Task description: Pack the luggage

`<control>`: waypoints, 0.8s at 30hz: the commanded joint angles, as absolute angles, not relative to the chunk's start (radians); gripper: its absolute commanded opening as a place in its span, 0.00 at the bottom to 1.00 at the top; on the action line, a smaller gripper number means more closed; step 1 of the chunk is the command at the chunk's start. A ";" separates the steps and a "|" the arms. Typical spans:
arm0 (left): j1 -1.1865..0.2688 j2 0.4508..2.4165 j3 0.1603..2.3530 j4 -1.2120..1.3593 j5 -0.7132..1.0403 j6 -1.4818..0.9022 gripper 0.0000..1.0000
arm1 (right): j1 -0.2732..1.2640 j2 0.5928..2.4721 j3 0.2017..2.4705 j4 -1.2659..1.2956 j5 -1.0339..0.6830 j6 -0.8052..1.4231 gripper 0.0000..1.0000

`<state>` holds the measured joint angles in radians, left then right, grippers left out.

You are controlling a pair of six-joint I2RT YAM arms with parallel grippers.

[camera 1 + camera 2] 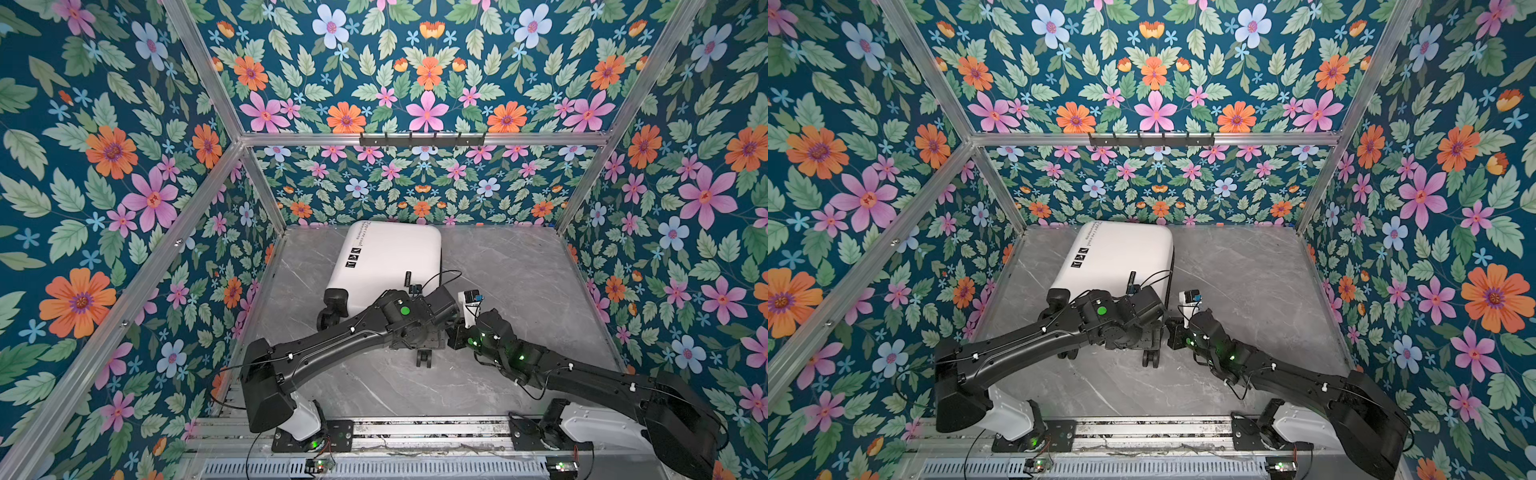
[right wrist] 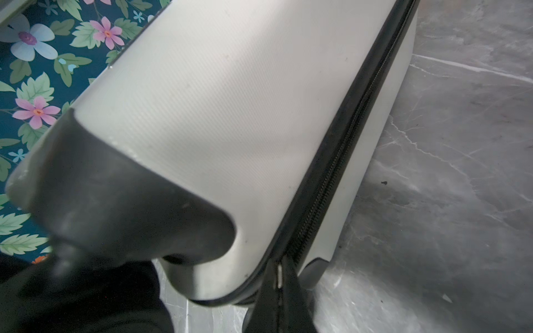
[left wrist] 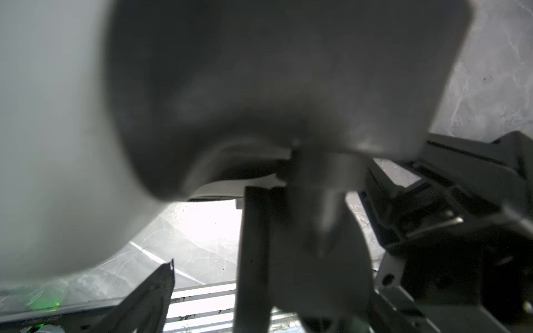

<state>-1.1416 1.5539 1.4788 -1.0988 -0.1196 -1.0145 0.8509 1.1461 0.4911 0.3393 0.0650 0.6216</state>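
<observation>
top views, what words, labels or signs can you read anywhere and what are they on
No text can be quoted.
Black script line along one edge of the small white hard-shell suitcase: too small to read.
Three black square symbols on its shell: signs with white marks, no legible words.
Small black tag on the shell: lettering too small to read.
</observation>
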 commanded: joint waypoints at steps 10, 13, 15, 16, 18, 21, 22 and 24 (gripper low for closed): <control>-1.106 1.623 1.512 -1.030 -0.144 -0.947 0.78 | 0.852 1.140 0.478 0.431 0.100 0.649 0.00; -1.105 1.626 1.507 -1.023 -0.140 -0.939 0.47 | 0.851 1.141 0.479 0.423 0.105 0.641 0.00; -1.104 1.617 1.497 -1.022 -0.143 -0.942 0.19 | 0.853 1.141 0.477 0.415 0.113 0.631 0.00; -1.103 1.609 1.489 -1.022 -0.143 -0.945 0.06 | 0.852 1.143 0.474 0.412 0.125 0.625 0.00; -1.103 1.589 1.475 -1.022 -0.148 -0.956 0.00 | 0.852 1.144 0.463 0.411 0.162 0.622 0.00; -1.102 1.558 1.453 -1.020 -0.142 -0.960 0.00 | 0.830 1.157 0.445 0.463 0.190 0.611 0.00; -1.102 1.550 1.448 -1.023 -0.140 -0.961 0.00 | 0.819 1.168 0.446 0.482 0.190 0.607 0.00; -1.101 1.537 1.445 -1.033 -0.137 -0.961 0.00 | 0.796 1.192 0.456 0.512 0.187 0.598 0.00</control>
<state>-1.1034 1.5597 1.4448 -0.9688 -0.1215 -0.9524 0.8181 1.1732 0.4496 0.4477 0.1024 0.6292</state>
